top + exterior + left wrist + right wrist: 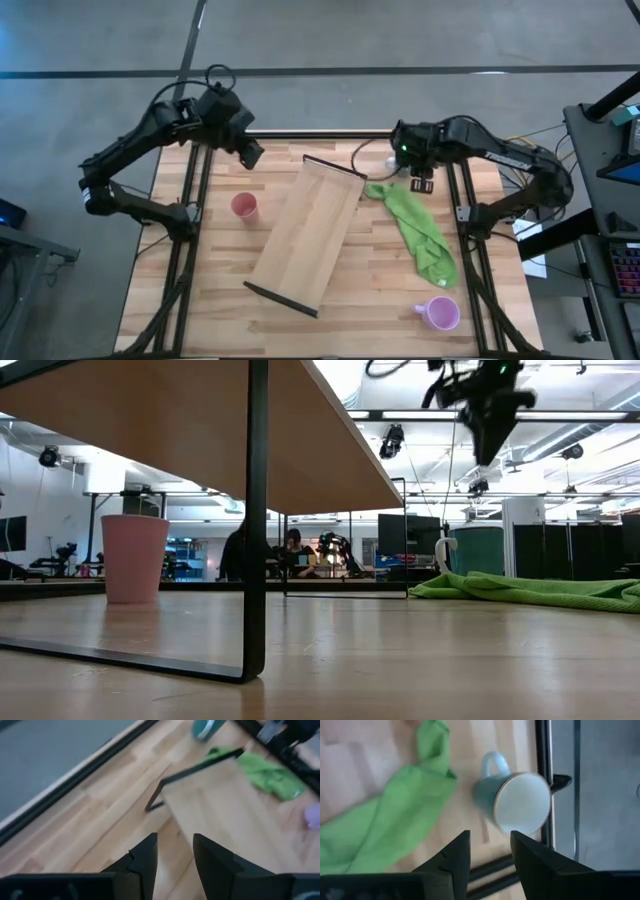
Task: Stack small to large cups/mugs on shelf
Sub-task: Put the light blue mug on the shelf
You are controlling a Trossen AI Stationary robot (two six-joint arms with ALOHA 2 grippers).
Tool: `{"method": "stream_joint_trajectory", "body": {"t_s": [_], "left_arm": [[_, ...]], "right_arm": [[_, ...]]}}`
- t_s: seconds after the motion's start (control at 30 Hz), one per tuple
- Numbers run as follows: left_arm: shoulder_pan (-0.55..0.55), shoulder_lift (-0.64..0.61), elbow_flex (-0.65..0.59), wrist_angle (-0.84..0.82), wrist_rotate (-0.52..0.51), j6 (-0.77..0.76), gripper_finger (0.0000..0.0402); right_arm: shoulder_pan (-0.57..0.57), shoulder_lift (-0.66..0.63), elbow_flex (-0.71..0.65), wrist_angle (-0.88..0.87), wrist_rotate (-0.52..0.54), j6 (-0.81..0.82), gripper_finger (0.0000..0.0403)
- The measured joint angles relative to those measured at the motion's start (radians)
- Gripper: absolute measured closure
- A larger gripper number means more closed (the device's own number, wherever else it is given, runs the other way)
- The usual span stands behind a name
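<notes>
- Hovering at 1 o'clock, right gripper (489, 851), jaws spread, is above the pale mug (516, 802); judged step: first pickup.
- Next: descend, pinch rim.
- Shelf (305, 229) lies central; left gripper (175, 854), spread, waits at 11 o'clock.

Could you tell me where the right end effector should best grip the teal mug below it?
Grip the teal mug across its rim wall, coming straight down with the right end effector. It stands upright, mouth open upward, handle pointing away toward the green cloth, clear of the fingers.
</notes>
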Motion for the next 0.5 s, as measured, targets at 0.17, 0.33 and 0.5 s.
{"method": "stream_joint_trajectory", "body": {"t_s": [0.17,0.33,0.5], "left_arm": [[0.0,-0.004,0.021,0.079,0.063,0.0,0.0291],[0.0,-0.006,0.06,0.124,0.099,-0.002,0.0291],[0.0,-0.022,0.062,0.179,0.104,-0.008,0.0291]], "right_arm": [[-0.16,0.005,-0.051,0.122,-0.223,-0.079,0.0275],[-0.279,0.005,-0.092,0.142,-0.276,-0.174,0.0284],[-0.345,0.005,-0.115,0.142,-0.276,-0.269,0.0285]]}}
